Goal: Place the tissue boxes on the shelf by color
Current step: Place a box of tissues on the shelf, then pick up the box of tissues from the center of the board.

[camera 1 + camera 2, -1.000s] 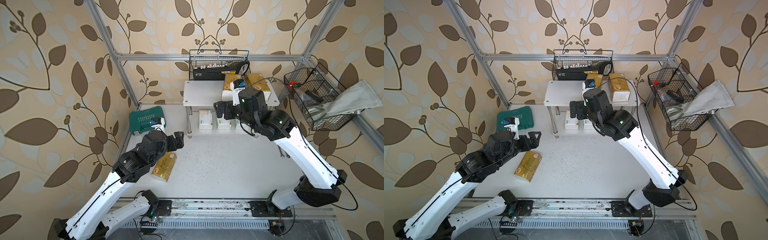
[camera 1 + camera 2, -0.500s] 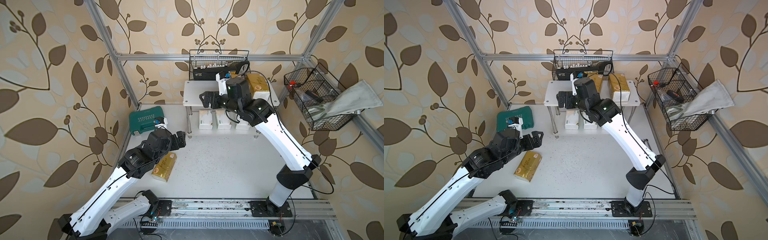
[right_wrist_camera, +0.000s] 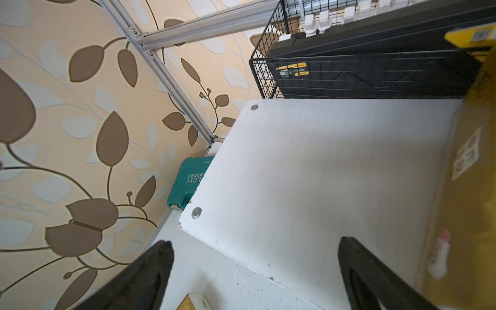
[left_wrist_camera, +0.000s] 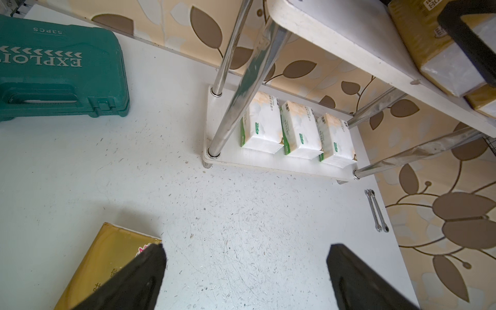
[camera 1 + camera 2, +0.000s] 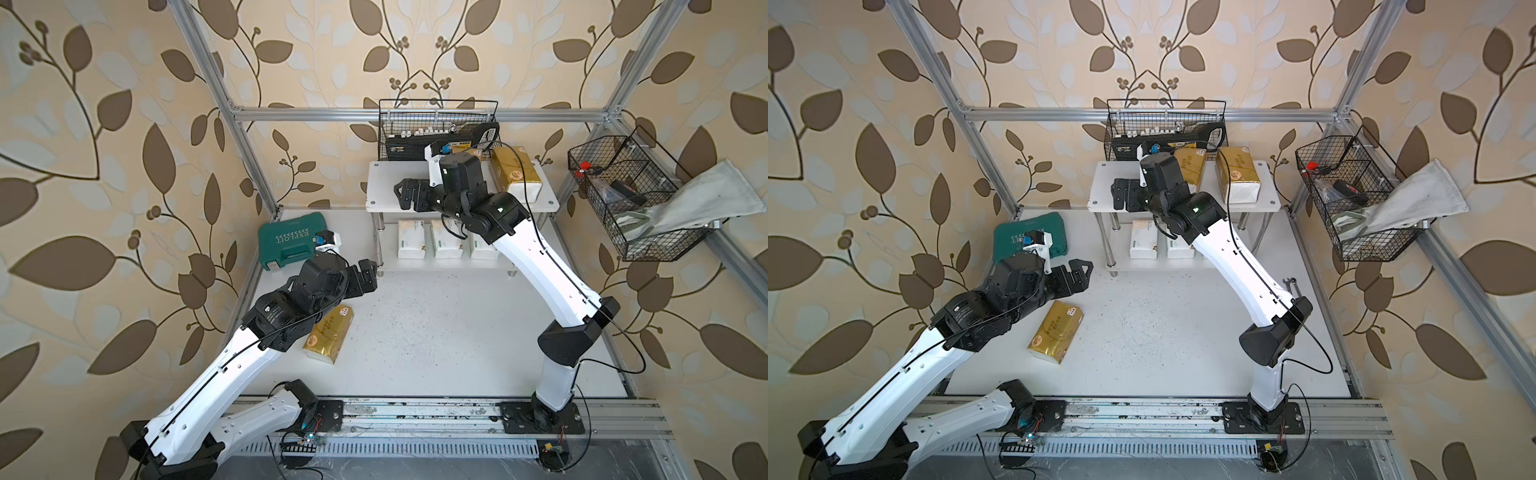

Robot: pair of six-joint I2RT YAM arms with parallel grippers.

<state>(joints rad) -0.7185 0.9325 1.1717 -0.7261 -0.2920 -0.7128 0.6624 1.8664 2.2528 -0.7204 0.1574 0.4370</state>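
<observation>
One gold tissue box (image 5: 328,334) (image 5: 1055,332) lies flat on the table, left of the middle. My left gripper (image 5: 368,276) (image 4: 245,249) hovers open and empty just past its far end; the box's corner (image 4: 107,268) shows beside one finger. On the shelf's (image 5: 382,187) top board stand two gold tissue boxes (image 5: 1237,174) (image 5: 1190,166), one partly behind my right arm. Three white-and-green tissue boxes (image 4: 261,126) (image 4: 299,130) (image 4: 335,141) sit in a row on the lower board. My right gripper (image 5: 401,195) (image 3: 255,241) is open and empty over the top board's bare left half.
A teal tool case (image 5: 291,245) lies at the table's back left. A black wire basket (image 5: 436,124) with a black case hangs behind the shelf. Another wire basket (image 5: 636,199) with a grey cloth hangs on the right wall. Two wrenches (image 4: 377,212) lie right of the shelf.
My right arm has swung left along the top board, away from the gold boxes, still open and empty. My left gripper has edged a little toward the shelf. The table's gold box has not moved.
</observation>
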